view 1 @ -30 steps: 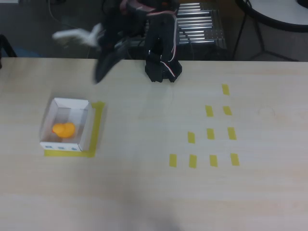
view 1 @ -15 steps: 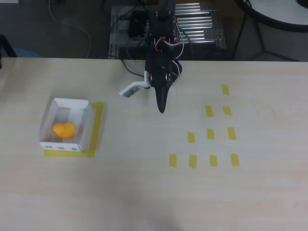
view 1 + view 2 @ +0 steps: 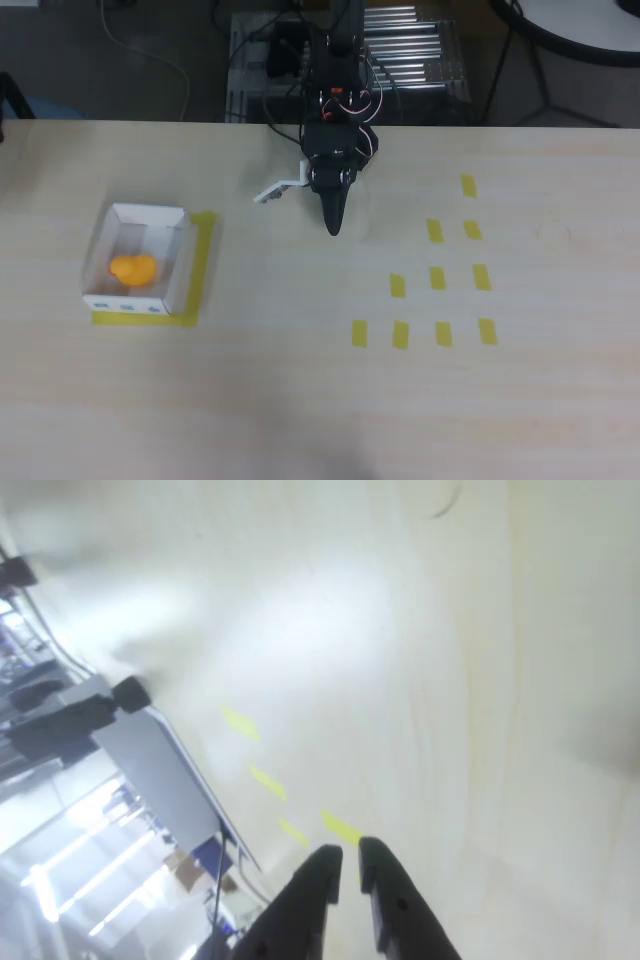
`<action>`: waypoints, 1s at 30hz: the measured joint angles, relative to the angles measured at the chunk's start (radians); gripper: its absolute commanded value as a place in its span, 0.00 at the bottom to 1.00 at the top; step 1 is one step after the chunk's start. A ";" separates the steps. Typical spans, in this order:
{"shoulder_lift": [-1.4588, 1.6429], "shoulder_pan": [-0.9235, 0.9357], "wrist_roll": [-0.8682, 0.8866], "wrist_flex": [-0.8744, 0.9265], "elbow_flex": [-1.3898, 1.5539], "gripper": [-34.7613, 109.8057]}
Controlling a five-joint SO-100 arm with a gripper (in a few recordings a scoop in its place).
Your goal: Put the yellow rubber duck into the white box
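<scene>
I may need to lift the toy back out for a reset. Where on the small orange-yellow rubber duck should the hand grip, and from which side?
Probably from straight above, closing across the rounded body of the small orange-yellow rubber duck. It lies inside the small white cardboard box, whose thin upright walls block any sideways approach. The hand, empty over the table with its jaws nearly together, would have to open first.

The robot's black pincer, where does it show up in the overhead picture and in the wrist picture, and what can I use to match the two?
Overhead view: the black two-finger pincer sits upper centre, pointing down the picture over the pale wooden table.
Wrist view: the pincer rises from the bottom edge, centre, fingers nearly together and nothing between them.
Shared landmark: the flat yellow tape strips on the table.
</scene>
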 measured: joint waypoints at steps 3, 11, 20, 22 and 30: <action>0.000 0.008 0.000 0.005 0.000 0.25; 0.000 0.025 0.000 0.006 0.000 0.24; 0.000 0.026 0.000 0.006 0.000 0.24; 0.000 0.026 0.000 0.006 0.000 0.24; 0.000 0.026 0.000 0.006 0.000 0.24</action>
